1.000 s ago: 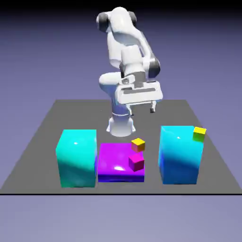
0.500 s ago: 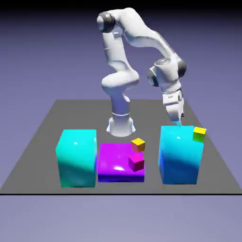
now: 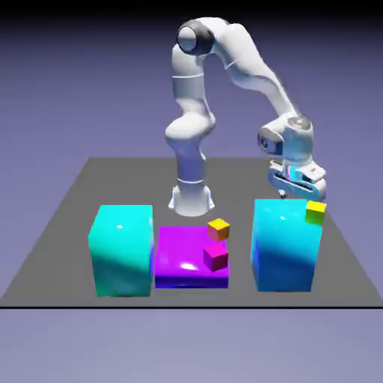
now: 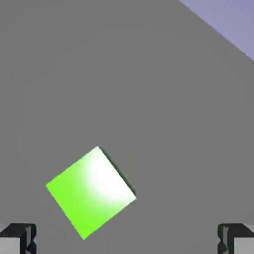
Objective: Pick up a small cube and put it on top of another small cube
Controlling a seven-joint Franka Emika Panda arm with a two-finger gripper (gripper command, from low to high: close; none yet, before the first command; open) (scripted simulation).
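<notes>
The small cube (image 4: pixel 91 192) is bright green and plain-faced, and it lies on the grey table in the hand view, turned corner-on, left of the middle. My gripper (image 4: pixel 127 240) hangs above it, open, with nothing between its grey fingertips (image 4: pixel 17 239), which sit at the bottom corners. In the exterior view the gripper (image 3: pixel 298 191) points down behind the top rear edge of the right cyan block (image 3: pixel 286 244). That block hides the green cube there.
A second big cyan block (image 3: pixel 122 249) stands at the exterior view's left, with a purple slab (image 3: pixel 187 254) between the two. A yellow-topped cube (image 3: pixel 218 228) and a magenta cube (image 3: pixel 215 257) rest on the slab. Another yellow-topped cube (image 3: pixel 316 212) sits at the right block's top corner.
The arm has swung from the middle to the exterior view's right and come down behind the right cyan block. The gripper has stayed open.
</notes>
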